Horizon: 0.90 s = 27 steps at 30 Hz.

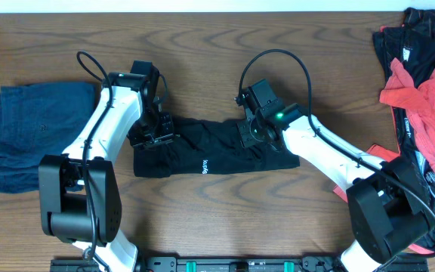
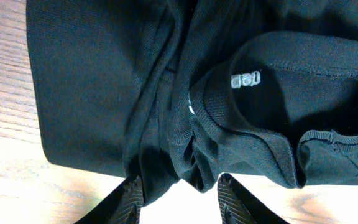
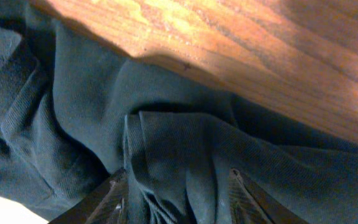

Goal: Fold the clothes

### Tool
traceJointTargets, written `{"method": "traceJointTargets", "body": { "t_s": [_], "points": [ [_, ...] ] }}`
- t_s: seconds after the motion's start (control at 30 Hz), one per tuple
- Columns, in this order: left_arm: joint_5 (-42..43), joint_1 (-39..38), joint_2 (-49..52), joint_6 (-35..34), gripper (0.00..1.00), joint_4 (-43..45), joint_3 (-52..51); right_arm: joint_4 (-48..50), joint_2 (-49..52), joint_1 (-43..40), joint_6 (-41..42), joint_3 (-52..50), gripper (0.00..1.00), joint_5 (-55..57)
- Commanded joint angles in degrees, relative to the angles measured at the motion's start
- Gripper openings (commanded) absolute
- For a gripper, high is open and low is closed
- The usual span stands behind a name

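- The left gripper (image 2: 180, 200) sits at one end of the black garment (image 1: 210, 155), which lies stretched out between the two grippers in the middle of the wooden table (image 1: 225, 227).
- In the left wrist view its fingers (image 2: 128, 200) stand a moderate way apart, with a bunched fold of the black cloth reaching down between the tips. Whether they press the cloth cannot be told.
- Just ahead of those fingertips the cloth is gathered in deep creases, and a small white label (image 2: 245, 79) shows on a ribbed panel further ahead and to one side.
- The right gripper (image 3: 180, 198) rests on the other end of the same garment, near its upper edge.
- Its fingers (image 3: 113, 198) are also spread, with a raised ridge of cloth between them. Grip or mere contact, it cannot be told.
- Beyond that ridge, bare wood begins — the garment's edge runs close ahead of the right fingertips.
- Well out past the left gripper, away from the black garment, lies a folded blue garment (image 1: 40, 136).
- Well out past the right gripper, a loose pile of red and black clothes (image 1: 421, 113) lies at the table's edge.
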Motion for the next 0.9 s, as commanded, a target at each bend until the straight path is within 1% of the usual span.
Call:
{"method": "traceJointTargets", "body": {
  "t_s": [0.0,0.53,0.63,0.7,0.77,0.87],
  "points": [
    [0.3,0.0,-0.6,0.2,0.42,-0.8,0.0,0.2,-0.8,0.5,-0.3,0.3,0.49,1.6],
    [0.3,0.0,-0.6,0.2,0.42,-0.9,0.0,0.7,0.5,2.0,-0.3,0.3,0.48,1.6],
    [0.3,0.0,-0.6,0.2,0.42,-0.9,0.0,1.4,2.2,2.6,-0.3,0.3,0.43,1.7],
    [0.3,0.0,-0.6,0.2,0.42,-0.9,0.0,2.1,3.0,2.6,0.3,0.3,0.34,2.2],
    [0.3,0.0,-0.6,0.2,0.42,-0.9,0.0,2.5,3.6,2.5,1.9,0.3,0.29,3.9],
    [0.3,0.1,-0.6,0.2,0.42,-1.0,0.0,3.5,3.7,2.5,3.1,0.3,0.18,6.4]
  ]
}}
